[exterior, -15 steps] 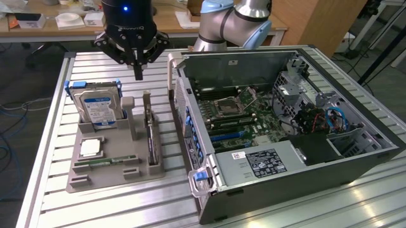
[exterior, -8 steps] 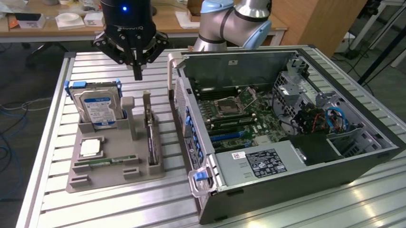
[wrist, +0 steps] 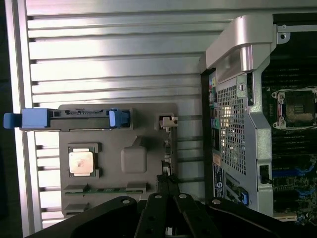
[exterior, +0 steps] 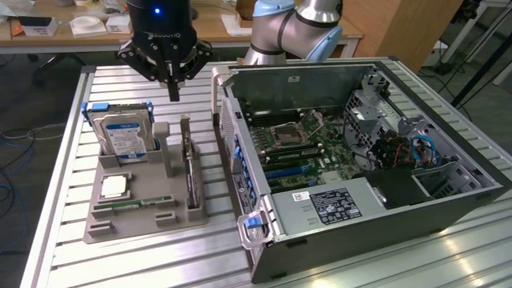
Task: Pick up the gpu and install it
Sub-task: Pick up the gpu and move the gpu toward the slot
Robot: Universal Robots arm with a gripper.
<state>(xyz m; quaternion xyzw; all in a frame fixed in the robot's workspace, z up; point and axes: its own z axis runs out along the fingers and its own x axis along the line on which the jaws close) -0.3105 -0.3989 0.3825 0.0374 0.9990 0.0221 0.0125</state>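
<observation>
one gripper [exterior: 174, 96], black, hangs over the slatted metal bench [exterior: 120, 264] with its two fingers pressed together into a single point, pinching nothing. the exterior view gives the height: there is clear air between the fingertips and the gpu [exterior: 190, 174], which stands on its long edge in a slot of the grey tray [exterior: 144, 227], thin and dark, on the side of the tray nearest the open computer case [exterior: 416, 204]. the gripper sits above the nearer part of the card, not touching it.

the wrist view looks straight down and gives the line-up instead. here the gpu [wrist: 167, 148] is a narrow dark strip seen edge-on, with a pale metal bracket at one end, and the closed gripper [wrist: 167, 184] lies over its other end, in line with its length. how far above it sits cannot be told from this angle.

the exterior view shows the faces of the other parts in the tray: a hard drive [exterior: 124, 135] with a blue label, upright in blue brackets, a square processor [exterior: 114, 187] lying flat, and a green memory stick [exterior: 132, 204] lying beside it. from the wrist camera the drive is just a top edge between its blue brackets. the exterior view also takes in the motherboard [exterior: 296, 144] inside the case, at the exterior view's right of the tray.
</observation>
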